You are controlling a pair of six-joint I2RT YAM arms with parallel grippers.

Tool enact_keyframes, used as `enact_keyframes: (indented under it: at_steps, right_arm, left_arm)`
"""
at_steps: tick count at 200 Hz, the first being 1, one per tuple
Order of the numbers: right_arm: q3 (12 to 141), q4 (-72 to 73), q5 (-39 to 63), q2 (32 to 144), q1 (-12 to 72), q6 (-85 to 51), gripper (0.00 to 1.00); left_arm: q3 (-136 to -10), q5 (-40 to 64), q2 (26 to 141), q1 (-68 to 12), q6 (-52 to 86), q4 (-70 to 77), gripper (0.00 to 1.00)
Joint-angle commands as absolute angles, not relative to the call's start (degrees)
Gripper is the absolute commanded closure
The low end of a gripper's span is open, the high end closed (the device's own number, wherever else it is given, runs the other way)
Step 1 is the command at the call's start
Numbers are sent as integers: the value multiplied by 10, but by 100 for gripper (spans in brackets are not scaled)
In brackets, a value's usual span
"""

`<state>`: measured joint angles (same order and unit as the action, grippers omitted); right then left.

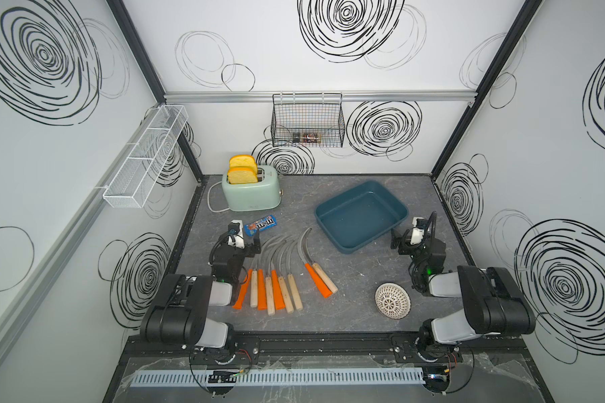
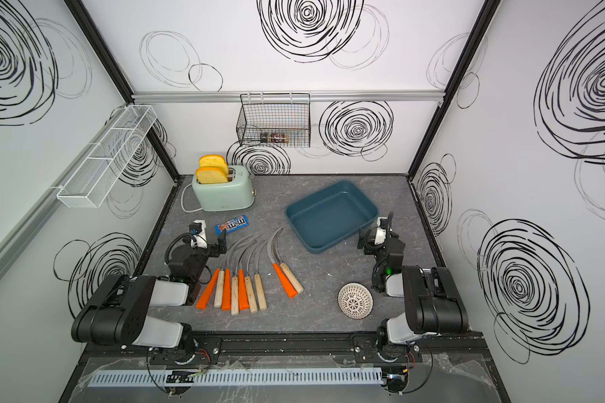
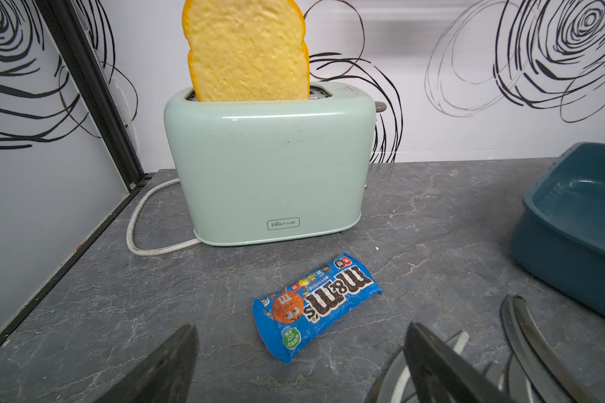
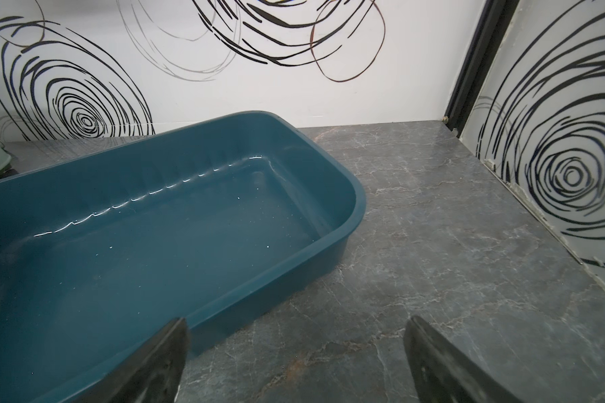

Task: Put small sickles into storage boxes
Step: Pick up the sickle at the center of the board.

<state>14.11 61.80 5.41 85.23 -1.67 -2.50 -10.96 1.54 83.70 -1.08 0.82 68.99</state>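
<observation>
Several small sickles (image 1: 273, 275) with orange or pale wooden handles lie side by side at the front left, their grey blades curving toward the back. Two more sickles (image 1: 315, 265) lie just to their right. The dark teal storage box (image 1: 360, 216) sits empty at the back right and fills much of the right wrist view (image 4: 154, 226). My left gripper (image 1: 245, 240) is open and empty by the blade tips (image 3: 524, 335). My right gripper (image 1: 407, 233) is open and empty at the box's near right corner.
A mint toaster (image 1: 250, 192) holding bread slices stands at the back left. A blue candy bag (image 1: 261, 225) lies just ahead of the left gripper (image 3: 300, 329). A white perforated bowl (image 1: 392, 300) rests front right. A black wire basket (image 1: 308, 122) and a white mesh shelf (image 1: 144, 160) hang on the walls.
</observation>
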Motion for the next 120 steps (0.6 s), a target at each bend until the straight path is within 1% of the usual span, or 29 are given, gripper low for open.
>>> enact_keyframes:
  at_steps: [1,22,44,68,87,107,120]
  right_arm:
    - [152,628,58,850,-18,-18,2]
    - [156,619,25,848,-12,-25,2]
    - [164,607,-10,838,-12,-40,2]
    - [244,440,-47,819,-16,-57,2]
    - [276,386,-43,807,-14,-63,2]
    - [299,322,-69,777,-1,-80,2]
    - [322,272,-56,764,2,-91,2]
  left_arm:
    - [-122,12,838,-13,4,728,4]
    - [-123,13,835,-13,4,726,4]
    - [-143,13,800,-14,3,654,4]
    - [-149,15,764,-17,4,612,4]
    - [-164,4,752,-18,3,569,4]
    - [-187,-15,733,-18,11,499,4]
    - [-196,-16,722,-18,9,466,4]
